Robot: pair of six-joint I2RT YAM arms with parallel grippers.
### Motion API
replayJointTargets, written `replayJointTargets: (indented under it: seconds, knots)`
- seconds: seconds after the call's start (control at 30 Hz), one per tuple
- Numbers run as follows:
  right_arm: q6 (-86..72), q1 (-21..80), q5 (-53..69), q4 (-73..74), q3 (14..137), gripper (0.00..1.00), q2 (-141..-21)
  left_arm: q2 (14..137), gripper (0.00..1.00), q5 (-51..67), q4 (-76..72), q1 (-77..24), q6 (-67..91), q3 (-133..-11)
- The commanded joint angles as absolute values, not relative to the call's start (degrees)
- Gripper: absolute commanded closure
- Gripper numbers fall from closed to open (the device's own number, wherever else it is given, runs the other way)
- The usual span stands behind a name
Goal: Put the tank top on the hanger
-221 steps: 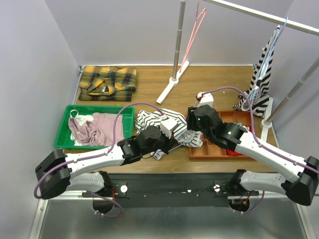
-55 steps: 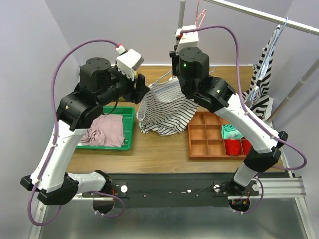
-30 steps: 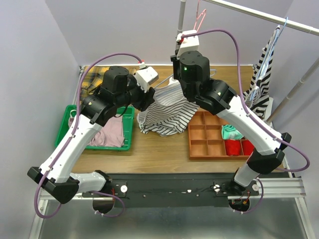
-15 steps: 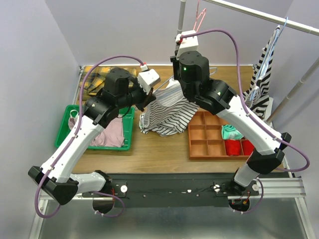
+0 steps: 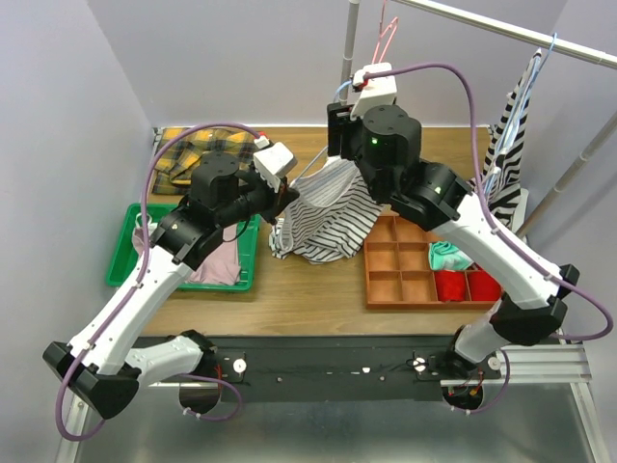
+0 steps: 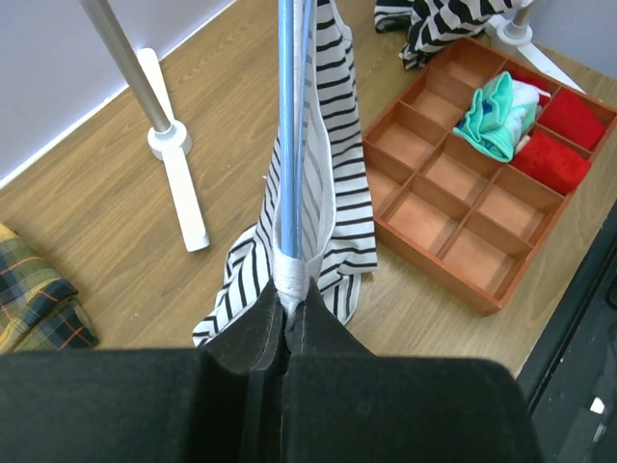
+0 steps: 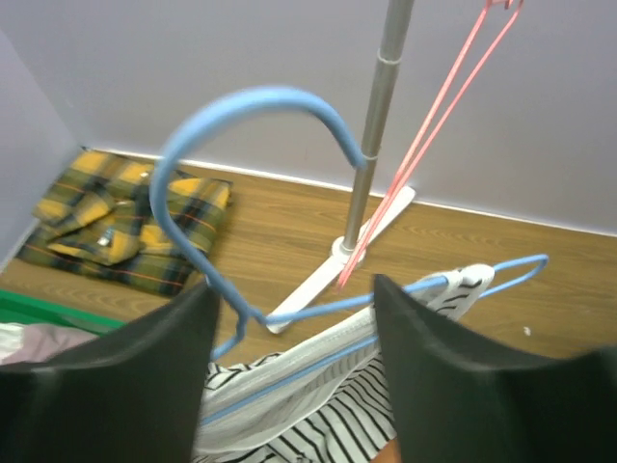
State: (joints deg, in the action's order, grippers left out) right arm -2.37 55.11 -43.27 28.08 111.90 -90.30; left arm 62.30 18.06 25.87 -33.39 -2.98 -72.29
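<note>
Over table point(image 5: 308, 289), my left gripper point(image 6: 286, 307) pinched shut on hanger point(image 6: 289, 145) and tank top point(image 6: 337, 193) strap; right gripper point(image 7: 294, 289) spread wide, hook between its jaws, ungripped

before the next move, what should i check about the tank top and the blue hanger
1. Left jaws shut on the hanger end and the tank top strap: ok.
2. Right jaws open: ok, with the hanger's hook standing between them, not gripped.
3. Other strap over the far hanger end: cannot tell; white cloth lies by that end in the right wrist view.
4. Tank top hem off the table: cannot tell.
</note>
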Motion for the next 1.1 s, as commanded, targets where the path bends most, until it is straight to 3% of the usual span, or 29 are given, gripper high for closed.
replayJointTargets:
  seconds: [0.0,0.17,0.5,0.7,1.07]
  knots:
    - [-4.8,55.4,-38.9,26.2,109.5,0.21,-86.2,60.2,1.00,14.6,21.4,-33.6,-0.9,-72.6]
    - [-8.0,55.4,-37.5,25.8,104.9,0.00,-82.6,61.1,1.00,11.8,22.5,-33.7,-0.5,-74.4]
    - [-14.1,55.3,-38.4,21.6,93.9,0.00,-70.2,63.5,1.00,10.5,23.6,-33.9,-0.3,-78.2]
    - [-17.9,55.4,-41.2,20.5,85.1,0.00,-61.8,66.4,1.00,3.7,25.3,-34.2,2.1,-83.1]
    - [-24.3,55.4,-42.9,25.0,74.1,0.00,-56.8,74.8,1.00,4.0,27.3,-34.5,1.9,-93.9]
